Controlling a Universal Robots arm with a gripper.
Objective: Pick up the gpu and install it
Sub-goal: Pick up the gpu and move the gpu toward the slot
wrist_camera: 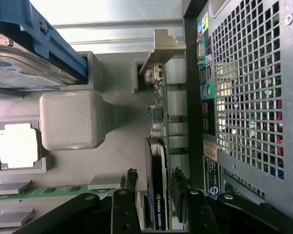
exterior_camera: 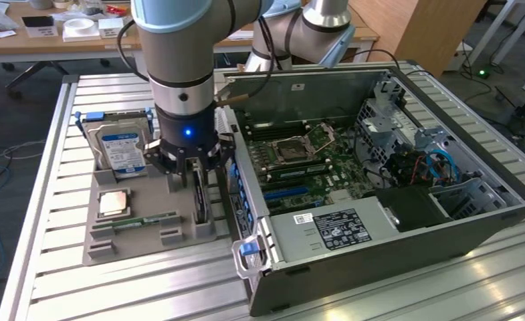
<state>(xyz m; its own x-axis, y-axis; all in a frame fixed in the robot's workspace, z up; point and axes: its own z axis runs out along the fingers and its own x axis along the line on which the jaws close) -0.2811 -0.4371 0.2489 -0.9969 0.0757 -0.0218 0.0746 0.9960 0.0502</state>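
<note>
**A:** Entry one, the gpu (exterior_camera: 202, 210). Where is it?

**B:** It stands on its long edge in a slot of the grey tray (exterior_camera: 128, 244), along the tray edge that runs just beside the computer case (exterior_camera: 459, 224). Its silver bracket (wrist_camera: 161, 46) is at the end farther from the fingers.

**A:** Entry two, the gripper (exterior_camera: 200, 194). What state is it in?

**B:** It is released. It hangs over the card with one finger on each side. The wrist view shows a slim gap between each finger and the card, so nothing is grasped.

**A:** What else is on the tray?

**B:** A hard drive (exterior_camera: 122, 150) with a blue label stands upright at a corner on the edge away from the case. A CPU (exterior_camera: 115, 202) sits in a recess next to it. A RAM stick (exterior_camera: 142, 221) lies flat on the CPU's other side.

**A:** And the case?

**B:** Its side is open and the motherboard is exposed. It rests on the slatted table (exterior_camera: 137, 291).
</note>
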